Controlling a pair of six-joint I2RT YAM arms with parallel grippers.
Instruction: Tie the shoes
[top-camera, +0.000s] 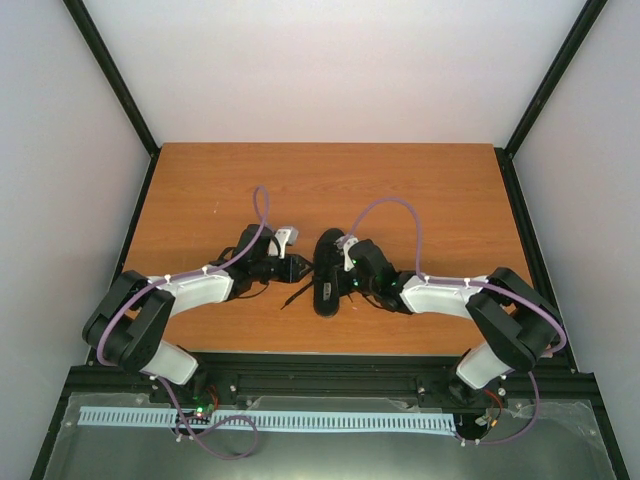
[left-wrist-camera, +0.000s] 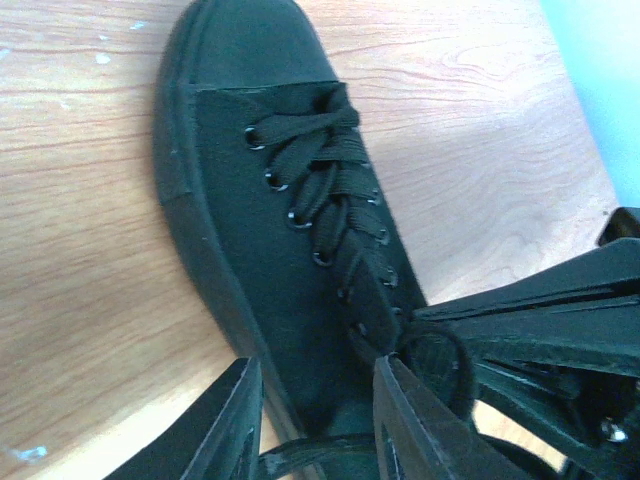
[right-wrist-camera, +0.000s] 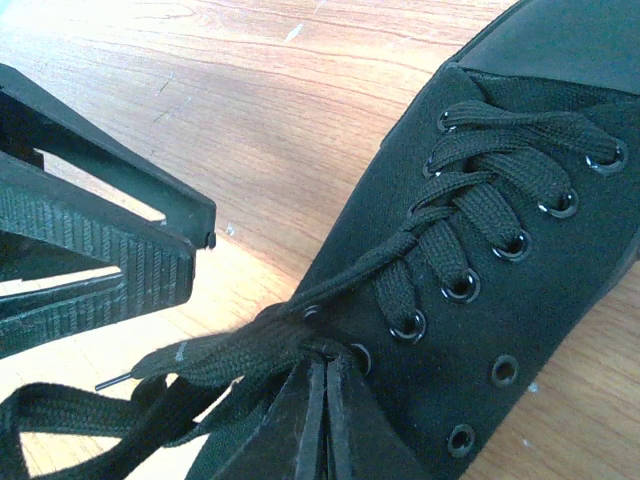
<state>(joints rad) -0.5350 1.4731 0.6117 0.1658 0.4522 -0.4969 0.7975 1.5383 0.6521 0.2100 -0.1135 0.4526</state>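
One sneaker (top-camera: 326, 290) on wooden table (top-camera: 420, 180), hemmed both sides: left gripper (left-wrist-camera: 318, 378) spread beside it, right gripper (right-wrist-camera: 325, 378) pressed together at laces (right-wrist-camera: 480, 200).

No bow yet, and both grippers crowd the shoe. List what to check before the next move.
1. Sneaker upright on the table: ok.
2. Laces crossed through the upper eyelets: ok.
3. Bow tied: not ok; a lace end lies loose.
4. Left gripper open beside the sneaker: ok.
5. Right gripper pinching a lace: cannot tell; its jaws are shut right at the laces.
6. Clearance between the two grippers: cannot tell; they overlap in the left wrist view.
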